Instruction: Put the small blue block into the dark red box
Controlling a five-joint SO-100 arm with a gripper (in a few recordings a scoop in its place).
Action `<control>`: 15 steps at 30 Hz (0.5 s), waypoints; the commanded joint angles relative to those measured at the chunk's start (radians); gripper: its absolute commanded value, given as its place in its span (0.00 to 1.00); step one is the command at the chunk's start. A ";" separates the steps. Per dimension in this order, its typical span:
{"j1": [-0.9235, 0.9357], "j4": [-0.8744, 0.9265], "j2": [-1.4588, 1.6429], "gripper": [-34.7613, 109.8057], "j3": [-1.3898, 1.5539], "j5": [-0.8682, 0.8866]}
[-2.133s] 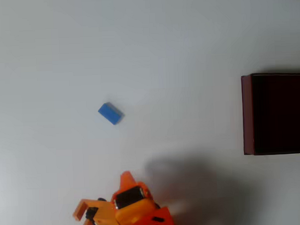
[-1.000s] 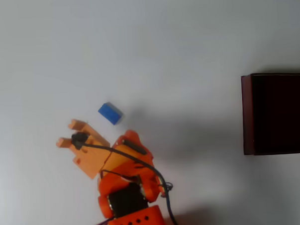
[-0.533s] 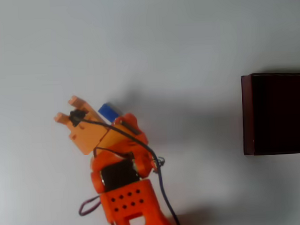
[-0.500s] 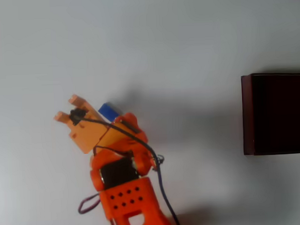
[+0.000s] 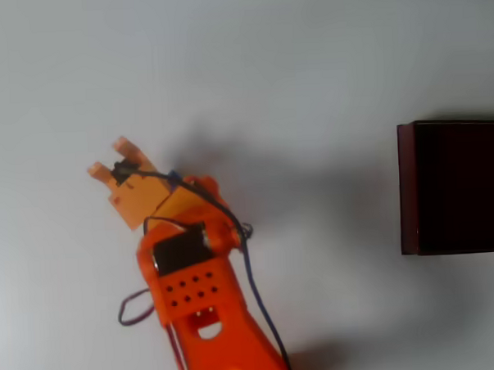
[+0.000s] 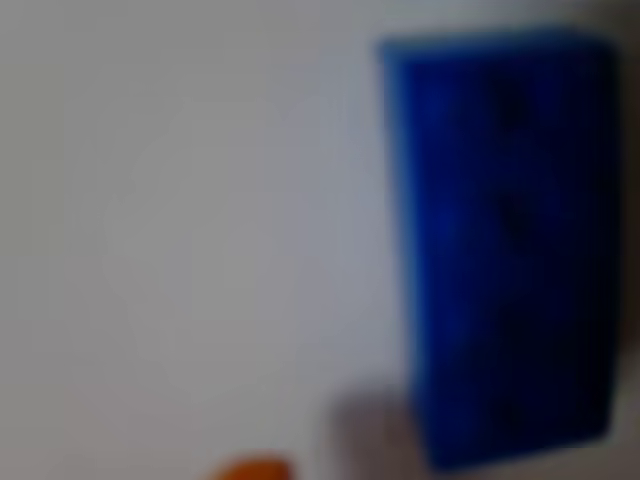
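Note:
In the wrist view the small blue block (image 6: 500,250) looms large and blurred on the right, lying on the white table, with a sliver of an orange fingertip (image 6: 250,468) at the bottom edge. Seen from overhead, my orange gripper (image 5: 177,184) hangs over the spot where the block lies and covers it. How the jaws stand is hidden under the gripper's body. The dark red box (image 5: 407,186) stands at the right edge, far from the gripper, its inside dark.
The white table (image 5: 291,68) stretches bare between the gripper and the box. The orange arm (image 5: 204,318) comes in from the bottom edge with a dark cable looping beside it.
The arm has reached up from the bottom edge to the block. The gripper now covers the block, which was still partly visible half a second ago.

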 commanded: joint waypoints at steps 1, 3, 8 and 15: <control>-0.026 -0.008 -0.021 0.39 -0.058 0.017; -0.032 -0.008 -0.038 0.39 -0.069 0.025; -0.041 -0.008 -0.060 0.39 -0.083 0.034; -0.040 -0.008 -0.109 0.27 -0.114 0.020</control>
